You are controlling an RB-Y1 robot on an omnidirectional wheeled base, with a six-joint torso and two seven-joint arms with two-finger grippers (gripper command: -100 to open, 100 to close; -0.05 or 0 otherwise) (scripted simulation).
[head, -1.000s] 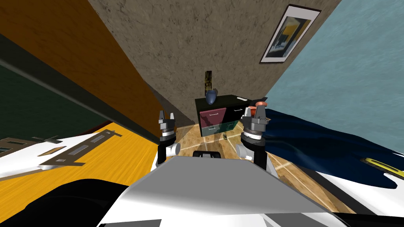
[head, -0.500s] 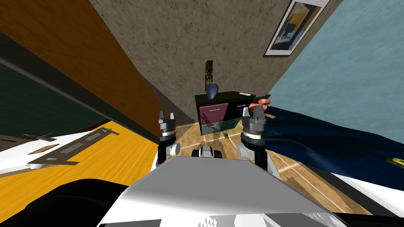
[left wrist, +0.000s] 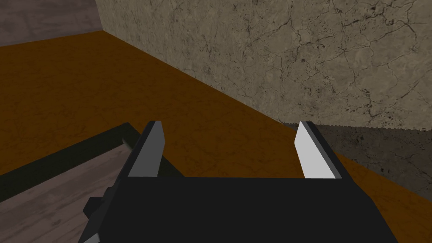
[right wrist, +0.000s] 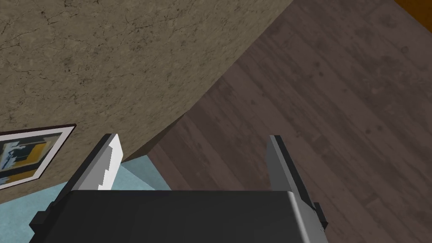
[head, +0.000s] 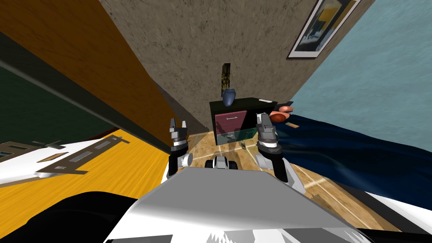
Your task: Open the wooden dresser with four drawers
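Observation:
The dresser is a dark box against the far wall ahead, with a maroon drawer front, a greenish one below it and dark fronts to their right. It stands well beyond both hands. My left gripper is raised in front of my chest, open, with nothing between its fingers. My right gripper is lifted in line with the dresser's right side, open and holding nothing.
A blue vase and a small white item sit on the dresser. A dark blue bed with an orange-red object runs along the right. An orange-topped table lies left. A small object rests on the wood floor.
I have moved slightly toward the dresser, which sits a little larger in view. My right gripper has tilted and shifted left and up. The left gripper kept its pose.

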